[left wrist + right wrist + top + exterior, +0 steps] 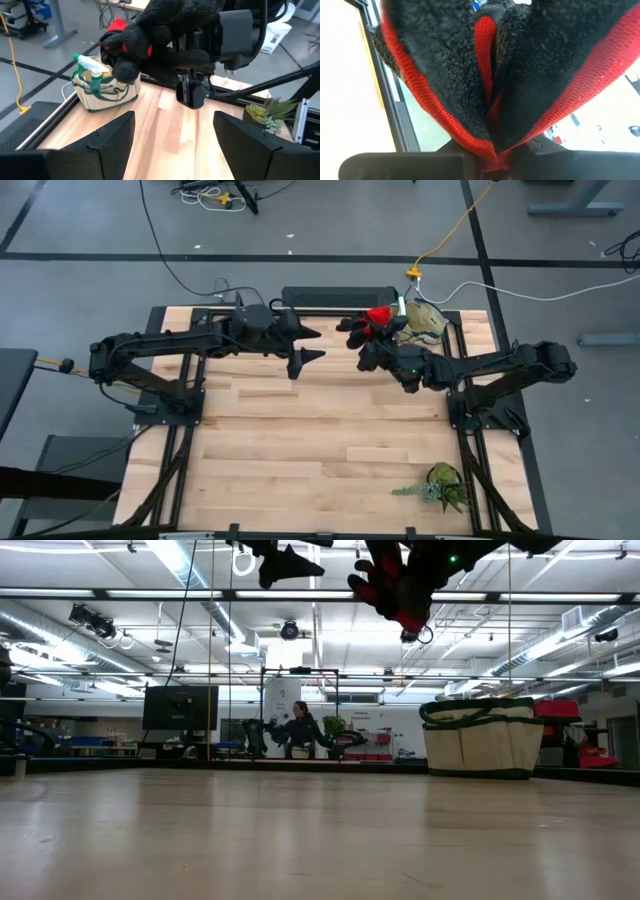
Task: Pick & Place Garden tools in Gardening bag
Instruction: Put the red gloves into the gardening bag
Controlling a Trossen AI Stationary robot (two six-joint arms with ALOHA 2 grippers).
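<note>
My right gripper is shut on the red-and-black gloves, held high over the table's far right part, just left of the gardening bag. The gloves also show at the top of the low view and fill the right wrist view. The beige, green-trimmed gardening bag stands on its base at the far right corner, with a green-and-white spray bottle sticking out of its top. My left gripper hangs open in the air facing the gloves, touching nothing. My right gripper pinches a bunched part of the gloves between its two fingers, several layers of black fleece and red knit edging gathered together. The fingers come level from the table's right side. The gloves stick out beyond the fingers in a lump, lifted clear of the table.
A small leafy green plant lies near the table's near right corner. The bare wooden tabletop spreads under both arms. A dark bar runs along the far edge. A person sits far off in the room.
</note>
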